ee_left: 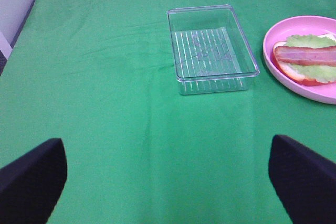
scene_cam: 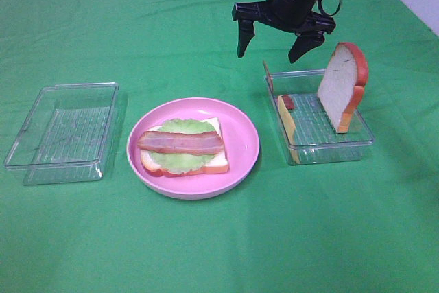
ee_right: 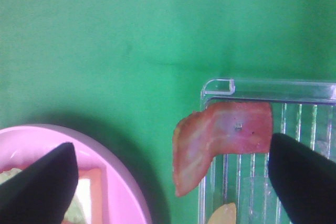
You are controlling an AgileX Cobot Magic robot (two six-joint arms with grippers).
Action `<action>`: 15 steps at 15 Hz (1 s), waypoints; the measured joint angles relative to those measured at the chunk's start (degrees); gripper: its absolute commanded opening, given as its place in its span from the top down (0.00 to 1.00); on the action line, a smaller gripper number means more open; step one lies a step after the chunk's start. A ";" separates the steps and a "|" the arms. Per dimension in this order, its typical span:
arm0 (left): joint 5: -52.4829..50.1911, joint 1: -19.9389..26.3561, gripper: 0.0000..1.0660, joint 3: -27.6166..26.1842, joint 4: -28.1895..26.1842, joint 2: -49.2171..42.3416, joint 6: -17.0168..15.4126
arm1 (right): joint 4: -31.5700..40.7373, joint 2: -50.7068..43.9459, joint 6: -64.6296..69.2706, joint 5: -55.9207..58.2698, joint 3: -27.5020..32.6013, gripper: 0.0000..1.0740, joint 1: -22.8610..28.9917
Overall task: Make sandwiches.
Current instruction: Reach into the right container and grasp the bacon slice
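Both sets of jaws spread wide, right gripper (scene_cam: 269,51) pointing down over a bacon strip (ee_right: 220,140) draped on a corner of the clear tray (scene_cam: 322,143), left gripper (ee_left: 168,182) hovering above green cloth (ee_left: 105,103).

Your left gripper (ee_left: 168,153) gapes wide; ahead between its fingers (ee_left: 31,182) lies a clear tray (ee_left: 212,84), beyond one finger a sandwich (ee_left: 307,60) on a pink plate (ee_left: 294,29).

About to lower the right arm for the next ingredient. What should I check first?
1. Right tool open: ok.
2. Reddish-brown bacon strip framed between its fingers in the wrist view: ok.
3. Strip flat inside the clear plastic tray: not ok, it drapes over the wall.
4. Left tool open, apart from the round pink plate: ok.
5. Half-built bread, lettuce and bacon sandwich sits squarely on that plate: ok.
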 measured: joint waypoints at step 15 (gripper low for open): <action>0.00 0.00 0.08 0.00 0.17 0.00 0.00 | -0.86 3.44 0.00 2.06 0.00 0.43 0.00</action>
